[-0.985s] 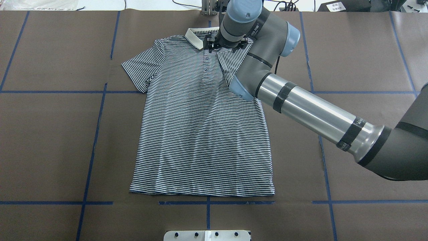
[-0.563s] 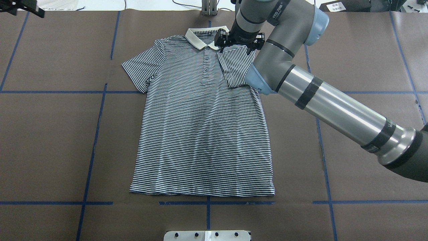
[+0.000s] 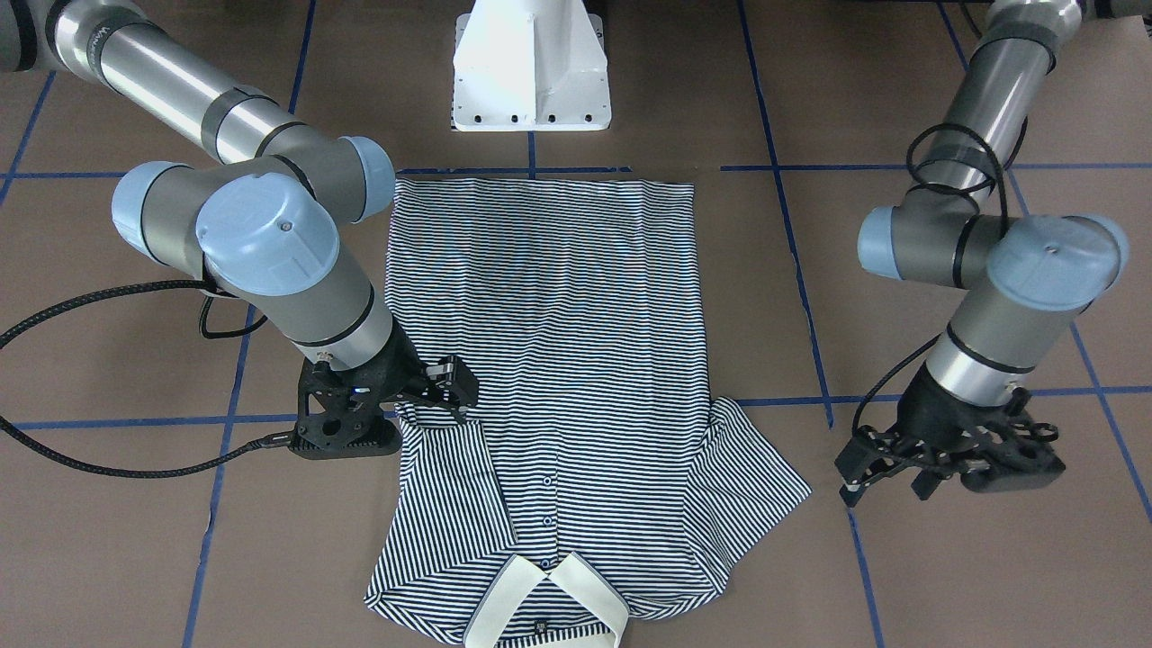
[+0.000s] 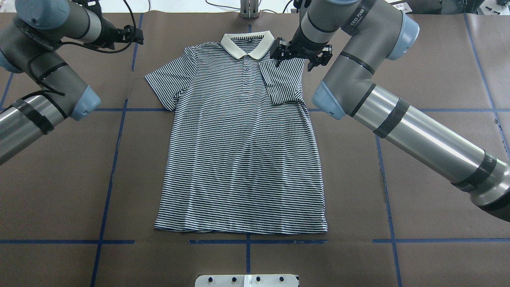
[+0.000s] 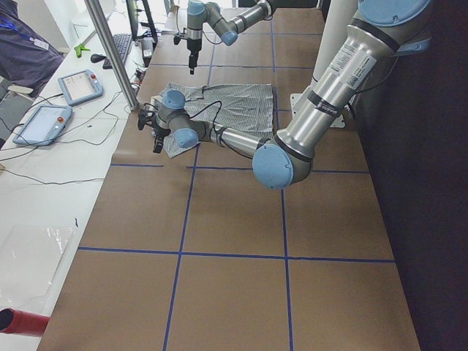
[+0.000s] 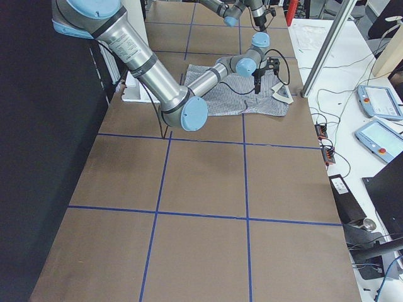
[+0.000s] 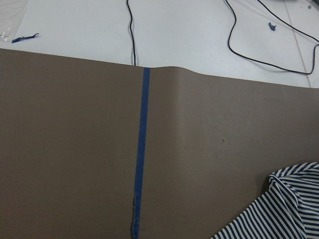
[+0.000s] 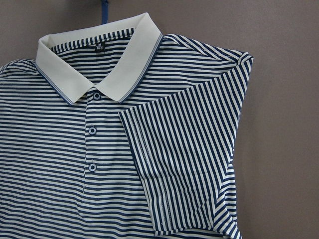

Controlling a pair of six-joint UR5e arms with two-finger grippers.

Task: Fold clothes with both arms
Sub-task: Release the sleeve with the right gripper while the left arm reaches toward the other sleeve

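The striped polo shirt [image 4: 239,159] lies flat on the brown table, front up, cream collar [image 4: 247,44] at the far edge. One sleeve [image 4: 283,83] is folded inward over the chest; the other sleeve [image 4: 163,85] is spread out. My right gripper [image 4: 297,56] hovers open and empty over the shoulder beside the collar, also seen in the front view [image 3: 450,391]. My left gripper [image 4: 137,35] hangs open over bare table beyond the spread sleeve [image 3: 877,490], apart from the shirt [image 3: 549,297]. The right wrist view shows collar [image 8: 99,64] and folded sleeve [image 8: 184,159].
The white pedestal base [image 3: 531,72] stands by the shirt's hem. Blue tape lines [image 4: 115,151] grid the brown cover. A metal post [image 4: 249,10] and cables sit past the far edge. Teach pendants [image 5: 80,86] lie on the side bench.
My right gripper has moved from the collar sideways to the shoulder. My left arm has come in from the left, its gripper now near the far edge. The shirt has not moved.
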